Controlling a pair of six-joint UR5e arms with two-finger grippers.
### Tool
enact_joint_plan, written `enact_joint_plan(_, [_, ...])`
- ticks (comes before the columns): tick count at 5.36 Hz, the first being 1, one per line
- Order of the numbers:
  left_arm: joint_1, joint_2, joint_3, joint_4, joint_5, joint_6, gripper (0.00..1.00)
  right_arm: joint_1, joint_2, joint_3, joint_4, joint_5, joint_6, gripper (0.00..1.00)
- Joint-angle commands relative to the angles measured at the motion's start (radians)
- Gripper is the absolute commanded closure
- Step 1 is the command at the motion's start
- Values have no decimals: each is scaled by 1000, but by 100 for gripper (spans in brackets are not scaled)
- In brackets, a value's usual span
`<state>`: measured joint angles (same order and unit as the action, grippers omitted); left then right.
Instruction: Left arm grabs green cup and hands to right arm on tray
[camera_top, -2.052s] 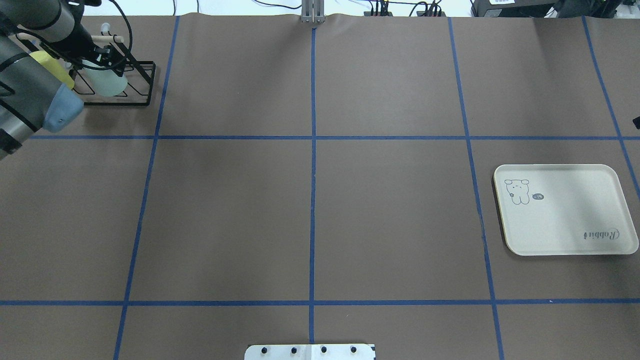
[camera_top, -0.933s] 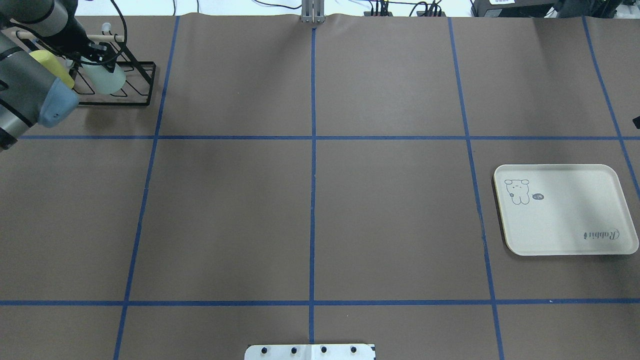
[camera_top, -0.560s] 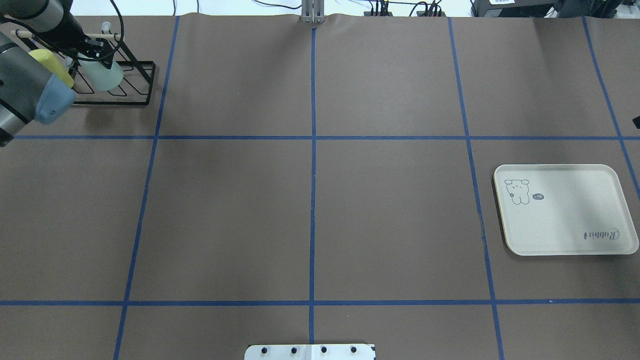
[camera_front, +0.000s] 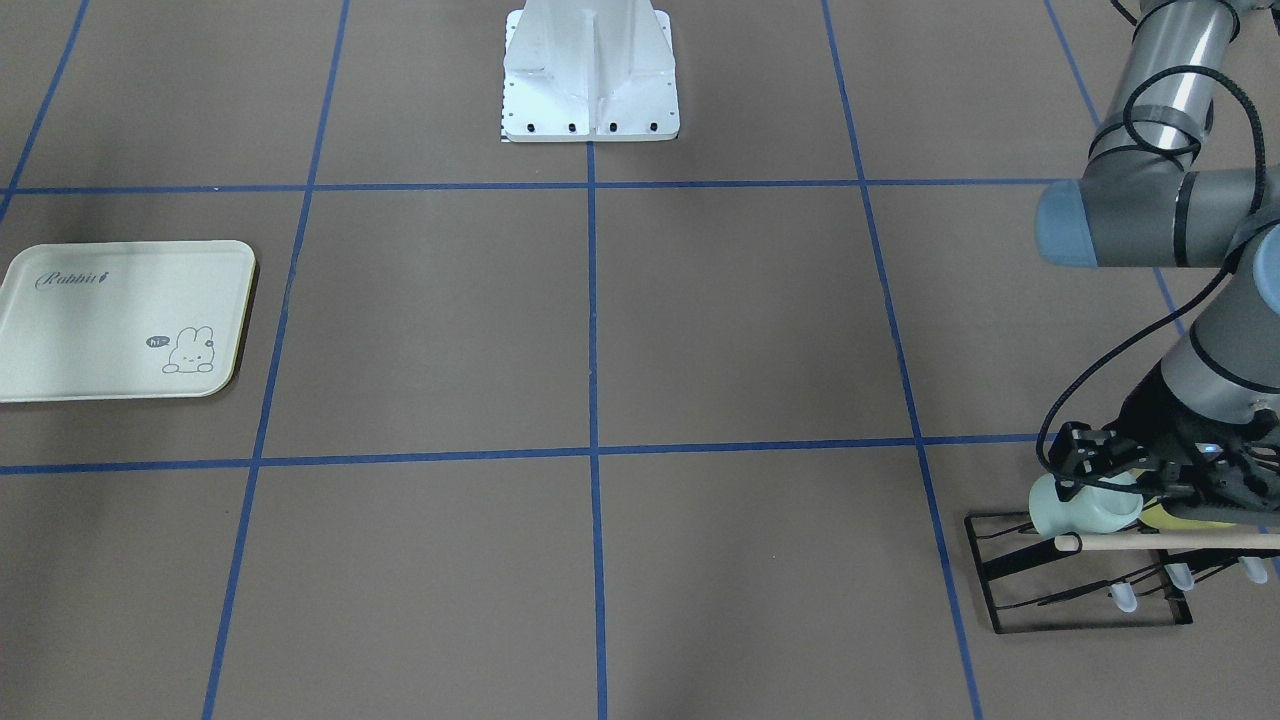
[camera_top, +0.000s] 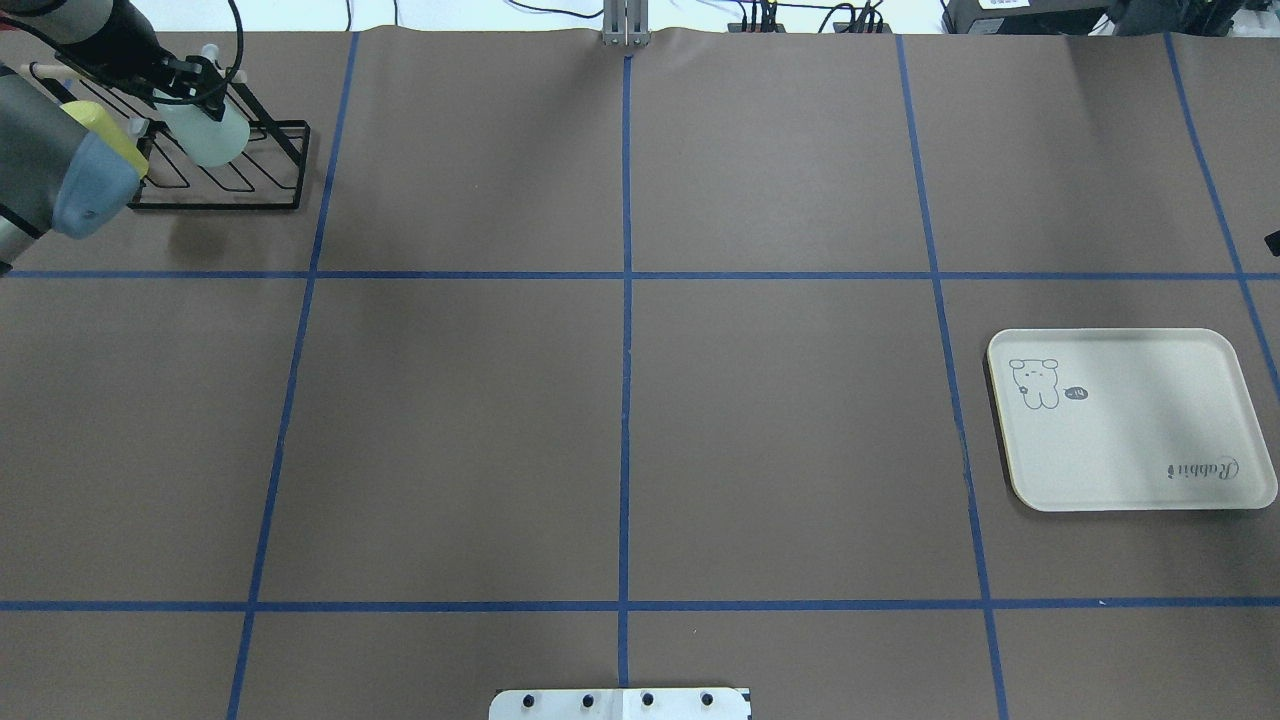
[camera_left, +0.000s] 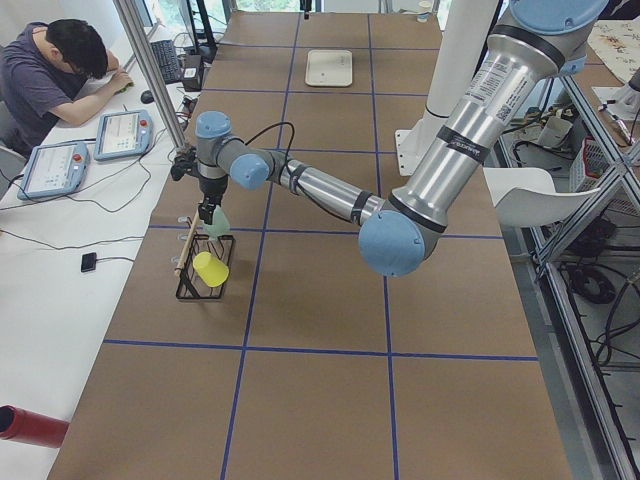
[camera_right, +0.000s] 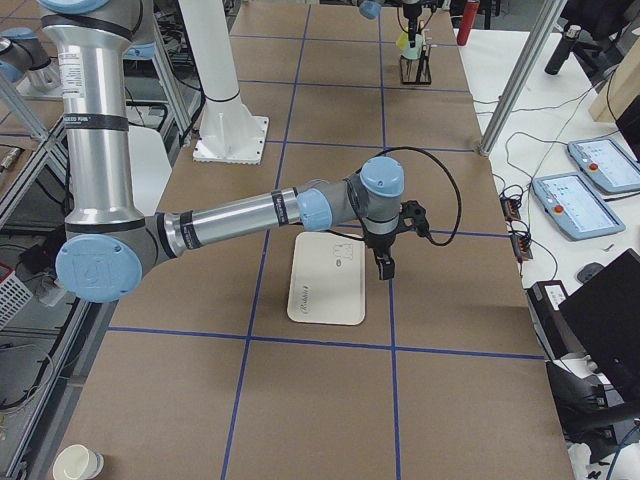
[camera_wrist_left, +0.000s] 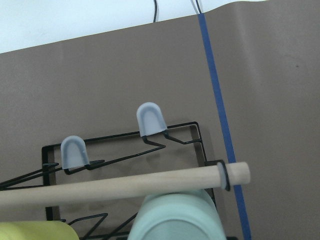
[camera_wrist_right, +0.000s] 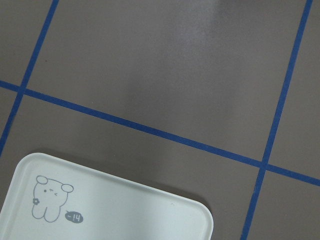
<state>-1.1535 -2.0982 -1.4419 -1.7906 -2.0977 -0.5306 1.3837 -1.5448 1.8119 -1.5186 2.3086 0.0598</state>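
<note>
The pale mint-green cup (camera_top: 207, 137) is on its side at the black wire rack (camera_top: 270, 170) in the far left corner. It also shows in the front view (camera_front: 1083, 506) and at the bottom of the left wrist view (camera_wrist_left: 175, 218). My left gripper (camera_top: 185, 88) is shut on the green cup's closed end. The cream tray (camera_top: 1130, 420) lies flat and bare at the right, also in the right wrist view (camera_wrist_right: 110, 210). My right gripper (camera_right: 385, 268) hangs just beside the tray (camera_right: 328, 280); I cannot tell whether it is open or shut.
A yellow-green cup (camera_top: 105, 135) sits on the rack next to the green one, partly behind my left arm. A wooden dowel (camera_wrist_left: 125, 185) runs along the rack's top. The robot base (camera_front: 590, 70) stands mid-table. An operator (camera_left: 60, 70) sits beyond the far edge.
My left gripper has moved up a little, and the green cup has moved up with it. The tray and right arm have not moved.
</note>
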Motion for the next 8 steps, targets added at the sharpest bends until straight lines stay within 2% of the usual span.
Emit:
enact_joint_plan(1, [-21, 42, -127, 34, -16, 0, 56, 0, 0, 0, 0, 0, 0, 0])
enact_joint_plan(2, [-43, 73, -217, 34, -10, 0, 56, 0, 2, 1, 0, 2, 0, 0])
enact_joint_plan(3, [-49, 69, -235, 33, -7, -20, 57, 0, 38, 1, 0, 5, 71, 0])
enact_joint_plan(4, [-43, 61, -233, 27, 19, -93, 57, -24, 72, 9, 41, 8, 225, 0])
enact_joint_plan(6, [-11, 57, -314, 7, 7, -318, 57, -159, 80, 1, 351, 0, 719, 0])
enact_joint_plan(7, [39, 57, -362, 2, 5, -453, 57, -205, 121, 0, 506, -9, 1013, 0])
enact_joint_plan(8, [101, 55, -421, 2, 5, -597, 56, -251, 143, 1, 688, -71, 1272, 0])
